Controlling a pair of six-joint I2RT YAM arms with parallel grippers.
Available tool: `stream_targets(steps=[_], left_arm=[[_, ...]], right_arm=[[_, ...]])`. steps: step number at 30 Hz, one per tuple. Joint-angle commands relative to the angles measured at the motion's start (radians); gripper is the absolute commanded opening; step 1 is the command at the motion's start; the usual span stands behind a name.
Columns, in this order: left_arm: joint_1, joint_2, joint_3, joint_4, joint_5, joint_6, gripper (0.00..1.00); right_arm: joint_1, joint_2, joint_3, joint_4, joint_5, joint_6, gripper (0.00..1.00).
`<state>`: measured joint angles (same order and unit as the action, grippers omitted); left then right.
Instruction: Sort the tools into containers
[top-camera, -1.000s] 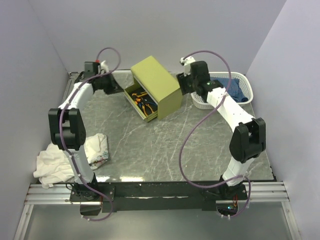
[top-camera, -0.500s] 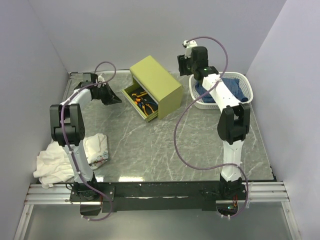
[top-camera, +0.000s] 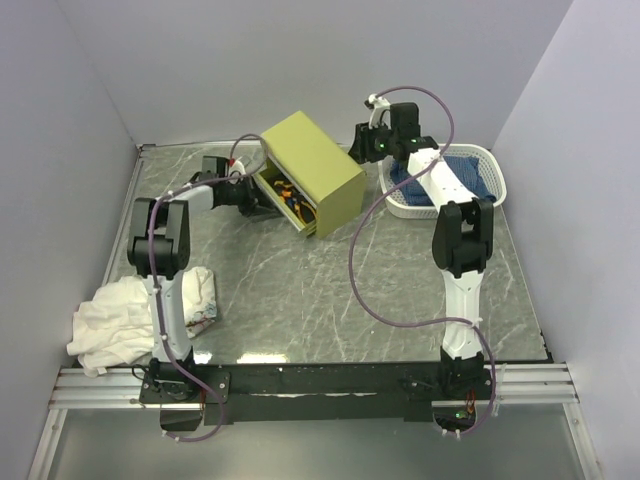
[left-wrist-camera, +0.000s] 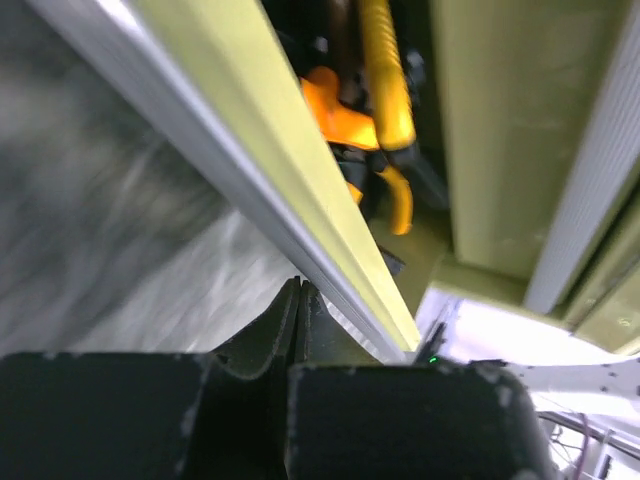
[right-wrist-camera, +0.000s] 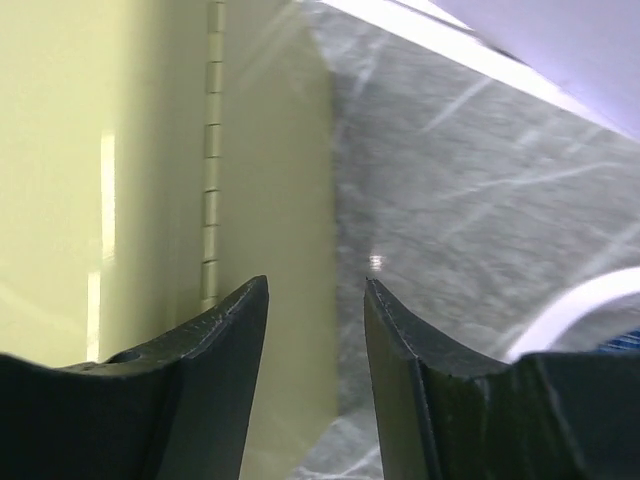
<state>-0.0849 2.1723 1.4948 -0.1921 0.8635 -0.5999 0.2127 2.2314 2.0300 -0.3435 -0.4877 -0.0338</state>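
Observation:
The olive cabinet (top-camera: 312, 165) stands at the back centre, with one drawer (top-camera: 300, 222) partly pulled out on its left. Pliers with orange and yellow handles (top-camera: 290, 193) lie in the dark drawer, and they also show in the left wrist view (left-wrist-camera: 372, 110). My left gripper (top-camera: 258, 195) is shut and empty, its tip (left-wrist-camera: 298, 287) right at the drawer's olive front wall (left-wrist-camera: 300, 190). My right gripper (top-camera: 362, 148) is open and empty at the cabinet's far right corner. Its jaws (right-wrist-camera: 315, 290) hover over the edge of the hinged cabinet side (right-wrist-camera: 150, 180).
A white basket (top-camera: 494, 170) holding blue cloth stands right of the cabinet, just behind the right arm; its rim shows in the right wrist view (right-wrist-camera: 590, 295). Crumpled white cloths (top-camera: 130, 320) lie at the near left, by the left arm's base.
My left gripper has swung right from the back left corner to the drawer front, and the drawer now sticks out less. My right gripper has moved down to the cabinet's far right corner.

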Motion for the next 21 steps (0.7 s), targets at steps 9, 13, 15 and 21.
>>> stream_targets(steps=[9, 13, 15, 21], left_arm=[[-0.093, 0.153, 0.162, 0.471, 0.154, -0.333, 0.01], [-0.088, 0.115, 0.110, 0.467, 0.146, -0.344, 0.04], [-0.073, 0.086, 0.067, 0.427, 0.134, -0.321, 0.13], [0.007, -0.094, -0.043, 0.203, 0.065, -0.169, 0.88]], right_arm=[[0.010, -0.033, -0.059, -0.012, -0.207, 0.083, 0.52], [0.010, -0.049, -0.054, -0.006, -0.172, 0.084, 0.54], [0.008, -0.064, -0.054, -0.005, -0.138, 0.094, 0.57], [-0.007, -0.134, -0.073, -0.003, 0.021, 0.045, 0.69]])
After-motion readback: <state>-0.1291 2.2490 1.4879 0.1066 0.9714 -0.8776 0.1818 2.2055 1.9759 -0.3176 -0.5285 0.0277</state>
